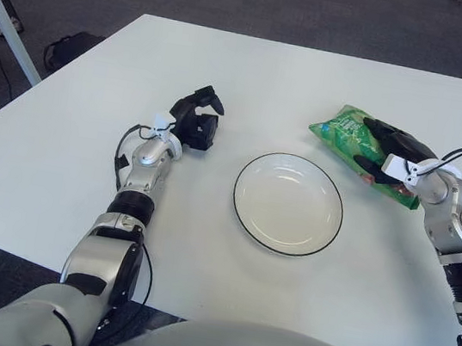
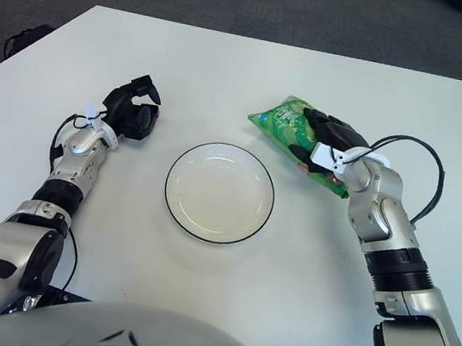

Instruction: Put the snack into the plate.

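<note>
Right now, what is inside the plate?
Nothing shows in the plate; its white inside is bare. The green snack bag is outside it to the right, under the right robot hand. The left robot hand shows left of the plate.

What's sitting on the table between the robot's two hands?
The plate. In the left eye view it lies between the left hand, which holds nothing, and the right hand, which is open around the green snack bag. Nothing is on it.
</note>
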You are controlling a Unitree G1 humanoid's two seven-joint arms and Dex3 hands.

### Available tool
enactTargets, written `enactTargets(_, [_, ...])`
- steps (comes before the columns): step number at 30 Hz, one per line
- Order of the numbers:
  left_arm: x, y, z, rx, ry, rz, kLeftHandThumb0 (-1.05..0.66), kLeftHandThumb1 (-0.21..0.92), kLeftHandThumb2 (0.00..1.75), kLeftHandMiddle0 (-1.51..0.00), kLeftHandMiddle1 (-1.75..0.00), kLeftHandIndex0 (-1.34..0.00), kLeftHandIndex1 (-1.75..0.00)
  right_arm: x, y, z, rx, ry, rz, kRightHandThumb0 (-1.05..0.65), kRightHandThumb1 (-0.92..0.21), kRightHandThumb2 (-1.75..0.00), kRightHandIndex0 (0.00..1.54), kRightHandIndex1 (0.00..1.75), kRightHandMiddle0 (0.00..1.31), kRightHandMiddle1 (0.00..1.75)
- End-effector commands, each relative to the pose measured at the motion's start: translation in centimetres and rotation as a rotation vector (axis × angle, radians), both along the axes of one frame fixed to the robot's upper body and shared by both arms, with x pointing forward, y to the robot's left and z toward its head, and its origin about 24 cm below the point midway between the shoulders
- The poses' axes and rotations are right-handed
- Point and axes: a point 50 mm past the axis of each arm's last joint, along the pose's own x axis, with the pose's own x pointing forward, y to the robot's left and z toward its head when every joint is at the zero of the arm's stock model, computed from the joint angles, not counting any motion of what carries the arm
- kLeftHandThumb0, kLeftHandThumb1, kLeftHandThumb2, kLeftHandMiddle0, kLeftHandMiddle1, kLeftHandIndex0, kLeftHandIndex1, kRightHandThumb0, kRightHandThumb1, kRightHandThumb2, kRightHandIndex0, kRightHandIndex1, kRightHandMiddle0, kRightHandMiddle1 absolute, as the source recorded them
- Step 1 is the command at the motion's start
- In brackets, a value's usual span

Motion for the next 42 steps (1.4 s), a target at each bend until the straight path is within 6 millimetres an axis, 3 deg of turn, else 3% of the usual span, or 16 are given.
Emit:
enactTargets(1, [-2.7, 0.4, -4.7, -0.003, 0.167, 0.008, -0.47, 0.35, 1.27, -1.24, -1.75, -0.58, -1.75, -0.6, -1.2, -1.6, -0.028, 0.065, -0.063, -1.05, -0.92, -0.87, 0.00, 0.00, 0.00, 0.20])
enactTargets(10, [-2.8, 0.4, -4.8, -0.011, 0.166, 0.003, -0.47, 0.35, 1.28, -1.22, -1.75, -0.58, -1.75, -0.4, -2.4, -2.8, -0.057, 0.085, -0.108, -1.04, -0.92, -0.83, 0.00, 0.00, 0.00, 0.22])
enactTargets(16, [-2.8, 0.5, -4.8, -0.013, 0.165, 0.000, -0.47, 0.35, 1.28, -1.21, -1.75, -0.58, -1.75, 0.1, -3.8, -4.4, -0.102, 0.058, -0.131, -0.97, -0.92, -0.71, 0.00, 0.00, 0.00, 0.37])
enactTargets(17, [-2.8, 0.5, -4.8, -0.014, 0.165, 0.000, -0.47, 0.35, 1.28, -1.21, -1.75, -0.58, -1.75, 0.2, -4.0, -4.7, -0.118, 0.041, -0.133, -0.90, -0.88, -0.69, 0.00, 0.15, 0.00, 0.55])
enactTargets(18, [-2.8, 0.5, -4.9, -0.016, 0.165, 0.000, -0.47, 0.35, 1.28, -1.21, -1.75, -0.59, -1.75, 0.3, -4.3, -5.1, -0.141, 0.013, -0.134, -0.88, -0.87, -0.68, 0.00, 0.21, 0.00, 0.62])
enactTargets(19, [-2.8, 0.5, -4.9, -0.018, 0.164, 0.000, -0.47, 0.35, 1.28, -1.21, -1.75, -0.59, -1.75, 0.3, -4.5, -5.4, -0.155, -0.006, -0.133, -0.76, -0.78, -0.71, 0.00, 0.45, 0.00, 0.84])
enactTargets(22, [-2.8, 0.5, -4.8, -0.020, 0.159, 0.007, -0.47, 0.34, 1.28, -1.21, -1.75, -0.59, -1.75, 0.4, -4.7, -5.7, -0.228, -0.086, -0.121, -0.52, -0.54, -0.93, 0.00, 0.96, 0.03, 1.18])
enactTargets(23, [-2.8, 0.4, -4.8, -0.020, 0.158, 0.009, -0.47, 0.34, 1.28, -1.20, -1.75, -0.59, -1.75, 0.4, -4.7, -5.7, -0.247, -0.110, -0.117, -0.33, -0.44, -1.09, 0.00, 1.20, 0.09, 1.33])
enactTargets(24, [-2.8, 0.4, -4.8, -0.018, 0.158, 0.010, -0.47, 0.34, 1.28, -1.20, -1.75, -0.59, -1.75, 0.4, -4.8, -5.7, -0.261, -0.136, -0.114, -0.26, -0.40, -1.16, 0.00, 1.28, 0.11, 1.39])
enactTargets(26, [-2.8, 0.4, -4.8, -0.015, 0.159, 0.010, -0.47, 0.34, 1.28, -1.20, -1.75, -0.59, -1.75, 0.4, -4.8, -5.7, -0.270, -0.171, -0.112, 0.12, -0.54, -1.01, 0.21, 1.56, 0.21, 1.60])
enactTargets(28, [-2.8, 0.4, -4.8, -0.016, 0.158, 0.008, -0.47, 0.34, 1.28, -1.20, -1.75, -0.59, -1.75, 0.4, -4.8, -5.7, -0.261, -0.201, -0.112, 0.26, -0.51, -1.06, 0.33, 1.65, 0.34, 1.67])
enactTargets(29, [-2.8, 0.4, -4.8, -0.017, 0.157, 0.007, -0.47, 0.35, 1.28, -1.20, -1.75, -0.59, -1.75, 0.4, -4.8, -5.6, -0.255, -0.215, -0.112, 0.34, -0.44, -1.15, 0.43, 1.68, 0.48, 1.70])
enactTargets(33, [-2.8, 0.3, -4.7, -0.021, 0.147, 0.007, -0.46, 0.35, 1.27, -1.21, -1.75, -0.58, -1.75, 0.4, -4.9, -5.5, -0.205, -0.252, -0.123, 0.46, -0.30, -1.33, 0.60, 1.73, 0.75, 1.74])
enactTargets(42, [-2.8, 0.3, -4.8, -0.015, 0.146, 0.007, -0.47, 0.34, 1.29, -1.24, -1.75, -0.59, -1.75, 0.5, -5.2, -5.6, -0.129, -0.231, -0.185, 0.50, -0.24, -1.40, 0.66, 1.75, 0.89, 1.75])
